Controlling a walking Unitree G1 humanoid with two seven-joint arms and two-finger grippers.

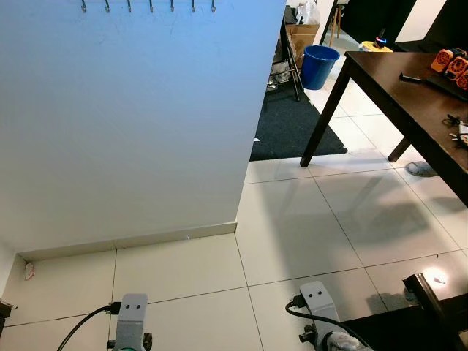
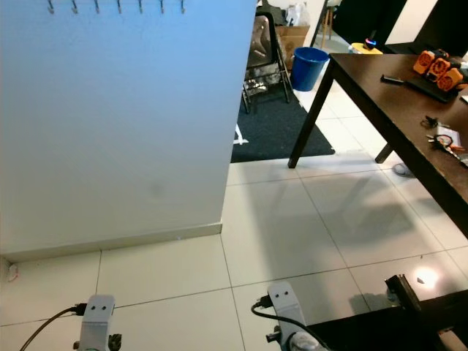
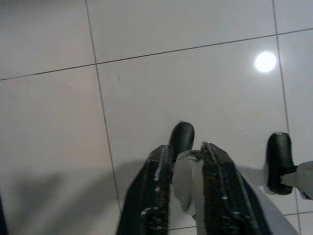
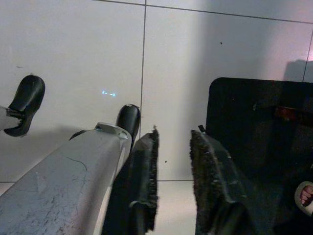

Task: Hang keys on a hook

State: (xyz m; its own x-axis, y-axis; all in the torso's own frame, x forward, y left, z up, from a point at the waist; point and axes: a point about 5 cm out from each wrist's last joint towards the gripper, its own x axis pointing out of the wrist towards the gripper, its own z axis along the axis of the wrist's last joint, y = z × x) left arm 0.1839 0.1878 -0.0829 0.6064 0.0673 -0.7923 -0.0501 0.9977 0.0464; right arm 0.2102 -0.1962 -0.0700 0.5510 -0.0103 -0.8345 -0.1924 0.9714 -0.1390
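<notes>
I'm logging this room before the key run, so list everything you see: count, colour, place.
hooks: seven, metal, row high on wall
wall: one, pale blue-white, ahead left
keys: one bunch, on table, right
table: one, dark brown, right
bucket: one, blue, beyond rug
rug: one, dark, on floor
orange items: a cluster, far table edge
floor: white tiles
left tool: black, empty, nearly closed, over floor
right tool: black, open, empty, over floor
</notes>
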